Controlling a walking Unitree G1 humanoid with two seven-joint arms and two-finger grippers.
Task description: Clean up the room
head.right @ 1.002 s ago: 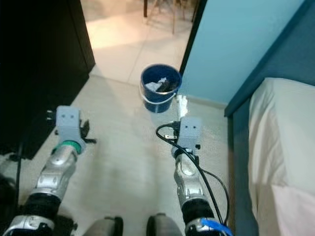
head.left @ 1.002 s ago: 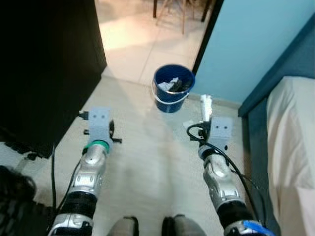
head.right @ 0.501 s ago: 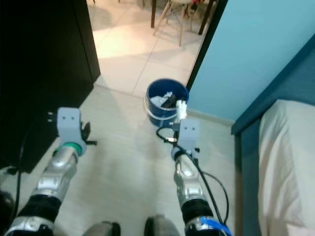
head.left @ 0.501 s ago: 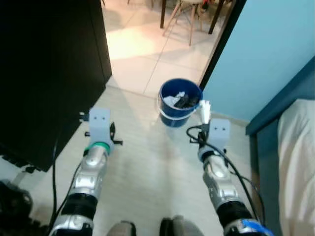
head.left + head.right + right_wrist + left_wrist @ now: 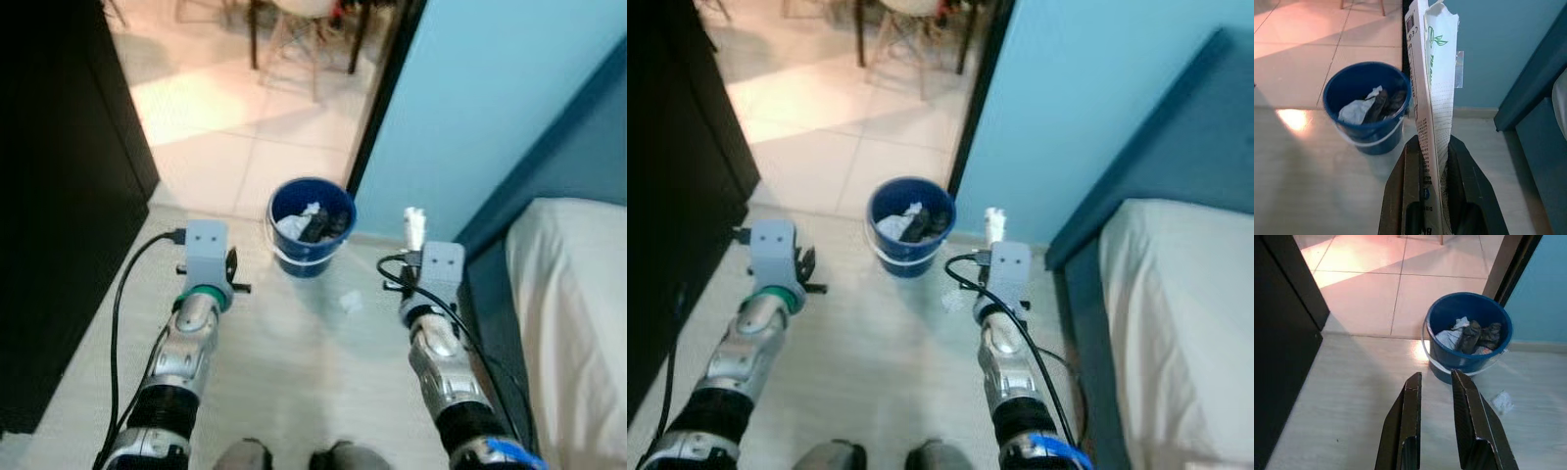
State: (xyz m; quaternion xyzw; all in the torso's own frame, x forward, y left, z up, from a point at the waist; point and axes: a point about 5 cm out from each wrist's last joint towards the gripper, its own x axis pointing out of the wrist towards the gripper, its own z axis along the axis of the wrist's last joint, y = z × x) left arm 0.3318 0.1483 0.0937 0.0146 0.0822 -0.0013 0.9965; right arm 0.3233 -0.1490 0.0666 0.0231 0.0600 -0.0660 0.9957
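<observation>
Flattened white paper packet with green leaf print [image 5: 1432, 93] stands upright in the right gripper [image 5: 1436, 147], seen from the right wrist with the jaws pinching its lower part. It looks light, thin and easily crushed, so I judge a hold low on the folded body steadier than one on the torn top edge. Beyond it sits the round blue plastic bucket [image 5: 1367, 105], already holding crumpled white paper and dark scraps; the packet's lowest end is cut off at the frame edge.

From the left wrist, the left gripper [image 5: 1434, 382] hangs over the pale floor with its jaws a little apart, holding nothing. The bucket is ahead of it, and a small crumpled white scrap of paper [image 5: 1502, 401] lies on the floor just beside the bucket. That scrap should be soft and weightless, best nipped across its bulk.

From the head, in the left eye, the packet's tip pokes above the right wrist, near the bucket, by the light blue wall [image 5: 490, 108]. The scrap is blurred here, and what the dark pieces in the bucket are cannot be told.
</observation>
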